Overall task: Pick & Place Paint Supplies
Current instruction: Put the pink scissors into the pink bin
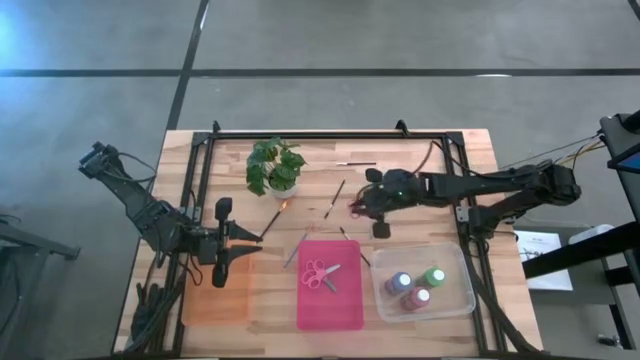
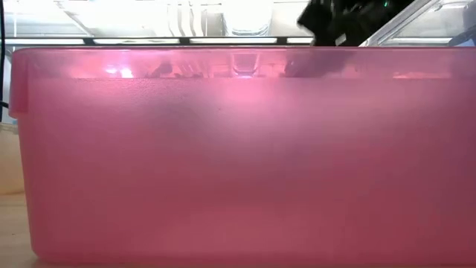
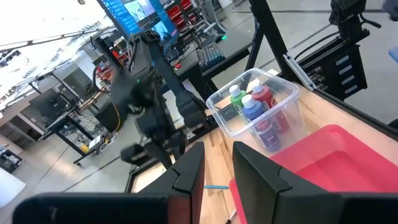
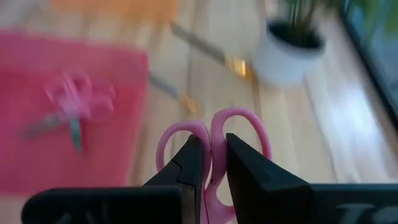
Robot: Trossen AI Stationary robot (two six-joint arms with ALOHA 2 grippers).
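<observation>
Presently the right pincer (image 4: 211, 163) is clamped on pink scissors (image 4: 214, 134), centre-right of the high view; a second pair (image 1: 321, 274) lies in the pink bin (image 1: 345, 310). Left pincer (image 3: 216, 171) stands slightly apart, lower left.

Table (image 1: 470, 150): pale wood planks with visible grain, matt finish. Pink bin (image 1: 330, 290): translucent plastic, smooth, slightly frosted walls. Clear container (image 1: 460, 290): transparent glossy plastic. Paint bottles (image 3: 255, 109): glossy plastic. Scissors (image 4: 214, 140): smooth pink plastic handles. Right gripper (image 4: 211, 165) fingers: matt black plastic. Plant pot (image 4: 289, 56): smooth white.
</observation>
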